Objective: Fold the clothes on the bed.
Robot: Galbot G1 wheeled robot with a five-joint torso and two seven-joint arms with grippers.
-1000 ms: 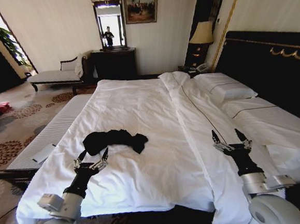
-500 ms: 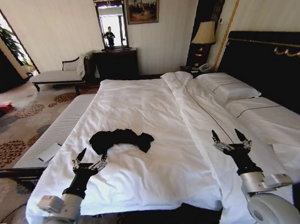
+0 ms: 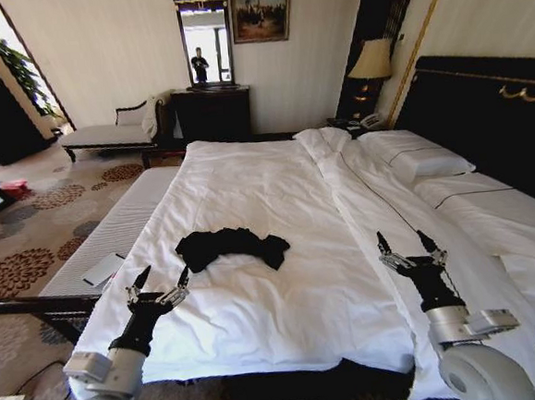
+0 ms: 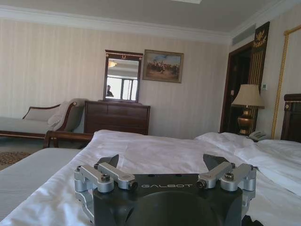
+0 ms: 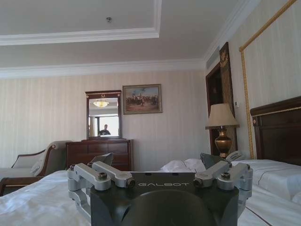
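Note:
The clothes, a crumpled black T-shirt, lie on the near left part of the bed, on the white duvet. My left gripper is open, raised over the bed's near left edge, a little short of the shirt and to its left. My right gripper is open too, held up over the right half of the bed, well apart from the shirt. In the left wrist view the left gripper looks across the white bedding. The right gripper faces the far wall.
A narrow white-cushioned bench runs along the bed's left side, with a white card on it. Pillows and a dark headboard are on the right. A dresser, chaise and lamp stand by the far wall.
The whole head view has shifted, so the camera moved; the bed and shirt now sit further right in the picture. Both grippers hold the same open pose.

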